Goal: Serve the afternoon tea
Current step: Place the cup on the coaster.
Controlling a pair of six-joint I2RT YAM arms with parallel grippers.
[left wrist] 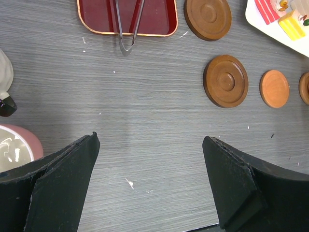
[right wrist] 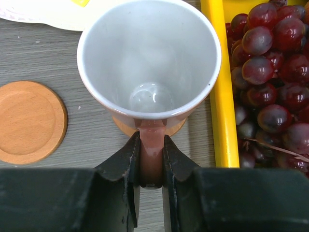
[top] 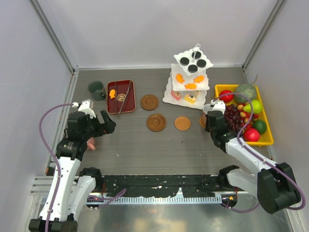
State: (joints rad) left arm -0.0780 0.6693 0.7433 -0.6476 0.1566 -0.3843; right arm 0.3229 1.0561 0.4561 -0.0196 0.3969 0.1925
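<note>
The right end effector [right wrist: 151, 145] is clamped on the brownish-pink handle [right wrist: 152, 162] of a mug [right wrist: 149, 63] that is pale grey-white inside. The mug stands upright with its mouth up and its handle pointing back at the arm. It is over a coaster [right wrist: 123, 128], just beside the yellow tray [right wrist: 219, 121]. The left end effector [left wrist: 150, 140] hangs spread wide above the counter [left wrist: 145, 106], near a pink mug [left wrist: 17, 145].

Bright, even overhead light throws soft shadows; frames sharp, faint glare inside the mug [right wrist: 149, 63].
</note>
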